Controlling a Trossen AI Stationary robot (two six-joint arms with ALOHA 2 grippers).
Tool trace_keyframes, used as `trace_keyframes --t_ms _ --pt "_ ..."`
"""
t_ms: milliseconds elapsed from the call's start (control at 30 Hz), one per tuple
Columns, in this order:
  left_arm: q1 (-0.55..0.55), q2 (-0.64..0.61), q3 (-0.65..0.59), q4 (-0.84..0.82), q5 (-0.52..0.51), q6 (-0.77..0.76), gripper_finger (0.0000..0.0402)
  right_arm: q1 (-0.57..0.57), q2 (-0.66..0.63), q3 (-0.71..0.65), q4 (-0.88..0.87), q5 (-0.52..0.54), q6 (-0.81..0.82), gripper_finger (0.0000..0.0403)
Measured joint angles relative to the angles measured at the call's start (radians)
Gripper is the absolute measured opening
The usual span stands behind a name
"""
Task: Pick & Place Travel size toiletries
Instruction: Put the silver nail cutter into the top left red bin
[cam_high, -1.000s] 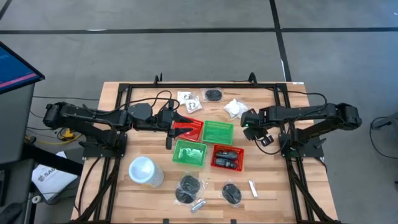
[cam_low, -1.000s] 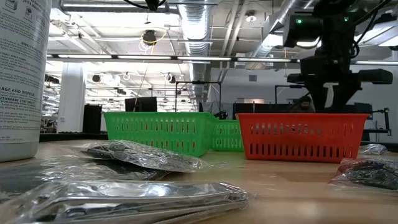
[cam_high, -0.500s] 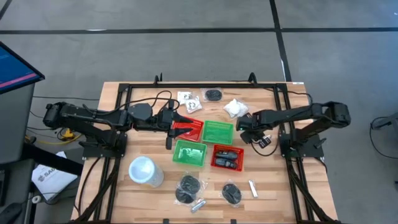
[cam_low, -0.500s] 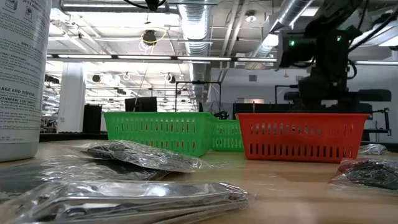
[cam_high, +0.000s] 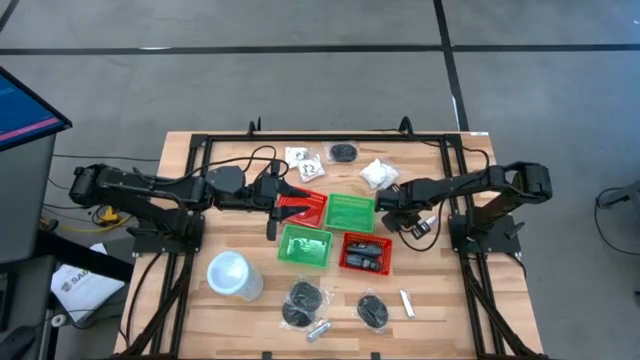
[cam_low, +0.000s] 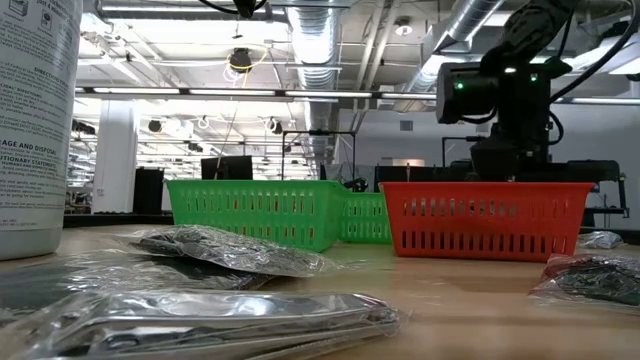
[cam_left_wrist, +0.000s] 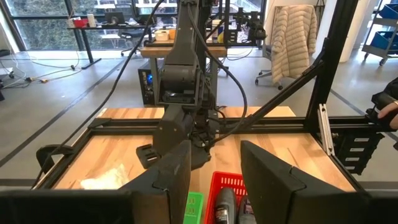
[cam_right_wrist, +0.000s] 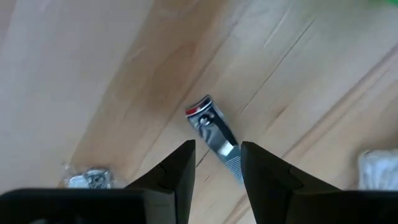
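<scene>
While the left pincer (cam_high: 303, 199) waits with its fingers apart above the upper-left red basket (cam_high: 318, 208) at the frame's centre, the right pincer (cam_high: 385, 199) hangs just right of the upper green basket (cam_high: 350, 213). Its fingers (cam_right_wrist: 180, 171) stand apart, empty, over a silvery nail clipper (cam_right_wrist: 214, 134) lying flat on the bare table (cam_right_wrist: 93, 74). Other toiletries lie scattered: white packets (cam_high: 378, 173) upper middle, black bundles (cam_high: 303, 297) along the lower edge, dark pieces in the lower red basket (cam_high: 365, 252).
</scene>
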Motion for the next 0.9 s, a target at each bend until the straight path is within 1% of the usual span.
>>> trace_keyframes --t_ms 100,233,433,600,733,833,900 --pt "0.0 0.0 0.0 0.0 0.0 0.0 0.0131 0.0 0.0 0.0 0.027 0.0 -0.027 0.0118" --pt "0.0 0.0 0.0 -0.002 0.0 0.0 0.0131 0.0 0.032 0.0 0.028 0.0 -0.067 0.0118" --pt "0.0 0.0 0.0 -0.006 0.0 0.0 0.0131 0.0 0.09 0.006 0.025 0.004 -0.066 0.0118" --pt "0.0 0.0 0.0 -0.006 0.0 0.0 0.0131 0.0 0.078 0.003 0.032 0.003 -0.046 0.0117" --pt "0.0 0.0 0.0 -0.006 0.0 0.0 0.0131 0.0 0.052 -0.001 0.034 -0.002 -0.043 0.0097" --pt "0.0 0.0 0.0 -0.006 0.0 0.0 0.0131 0.0 0.049 -0.002 0.05 -0.003 -0.03 0.0069" --pt "0.0 0.0 0.0 -0.006 0.0 0.0 0.0131 -0.001 0.048 -0.001 0.051 -0.002 0.019 0.0049"
